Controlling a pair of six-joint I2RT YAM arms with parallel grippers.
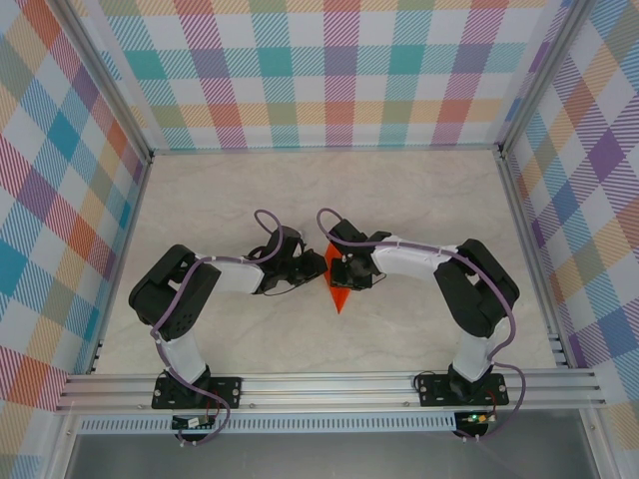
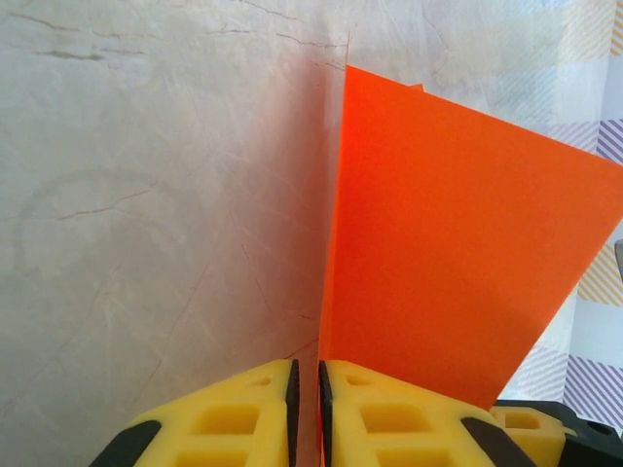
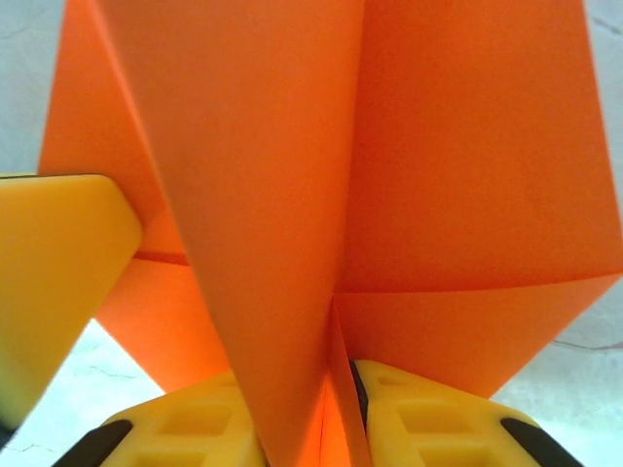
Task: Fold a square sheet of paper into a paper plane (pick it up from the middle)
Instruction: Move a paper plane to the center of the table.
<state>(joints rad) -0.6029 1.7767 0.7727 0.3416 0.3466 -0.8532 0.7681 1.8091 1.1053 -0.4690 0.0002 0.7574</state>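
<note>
Fingers of the right gripper pinch the paper by its middle fold, low in the frame, likely to hold it up for folding, while the left gripper has its fingers almost together at the paper's edge, pinching or not I cannot tell.

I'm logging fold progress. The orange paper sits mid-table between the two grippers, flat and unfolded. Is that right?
No, it is not flat and unfolded. The right wrist view shows the paper folded, with creases and overlapping flaps, one layer running into the right gripper. The rest holds: it sits between that gripper and the left gripper.
</note>
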